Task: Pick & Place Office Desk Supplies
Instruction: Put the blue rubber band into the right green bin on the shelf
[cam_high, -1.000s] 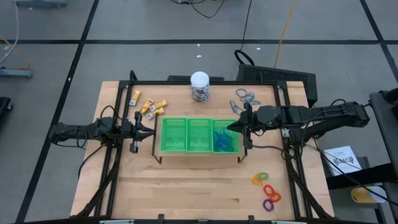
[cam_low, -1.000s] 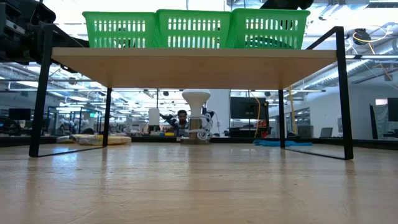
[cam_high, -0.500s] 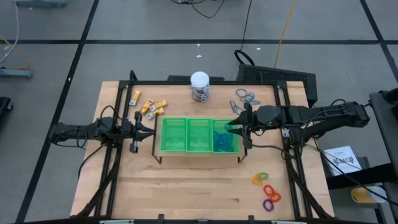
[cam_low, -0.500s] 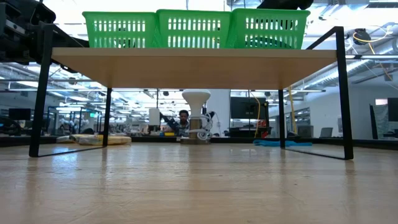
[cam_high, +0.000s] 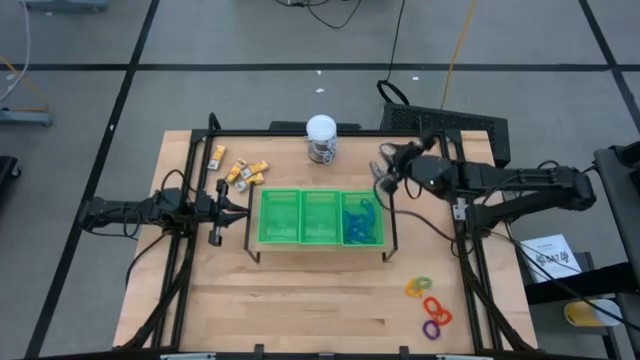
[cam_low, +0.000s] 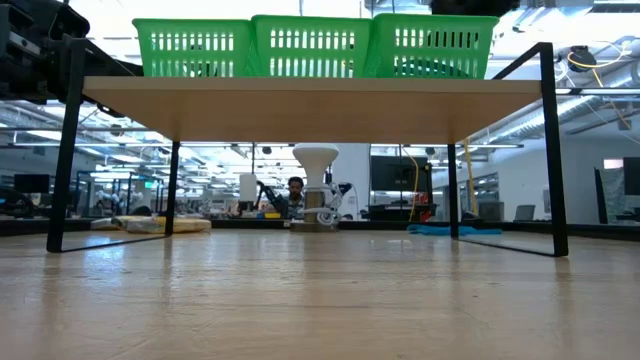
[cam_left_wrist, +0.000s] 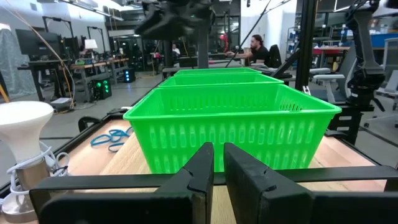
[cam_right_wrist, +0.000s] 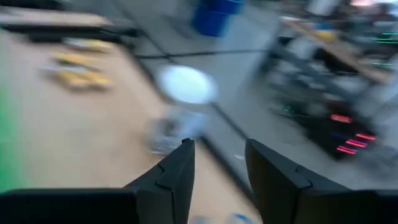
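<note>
Blue loops (cam_high: 362, 222) lie in the right compartment of the green tray (cam_high: 320, 190), which stands on a raised shelf (cam_low: 310, 105). More blue and grey loops (cam_high: 397, 154) lie on the table at the far right. Small yellow-and-white pieces (cam_high: 240, 171) lie at the far left, and orange, purple and green rings (cam_high: 430, 305) at the near right. My right gripper (cam_high: 385, 166) hangs open above the table between the tray's far right corner and the loose loops, with nothing between its fingers (cam_right_wrist: 180, 168). My left gripper (cam_left_wrist: 217, 152) is shut and level beside the tray's left end.
A white-topped round jar (cam_high: 321, 138) stands at the table's far edge, behind the tray. The shelf's black frame legs (cam_low: 548, 150) stand around the tray. A dark box (cam_high: 450, 122) sits past the far right corner. Bare wood lies in front of the shelf.
My right gripper has swung away from above the tray's right compartment toward the table's far edge and has turned toward the jar and the loose loops. The blue loops in that compartment now lie uncovered. My left arm has kept still.
</note>
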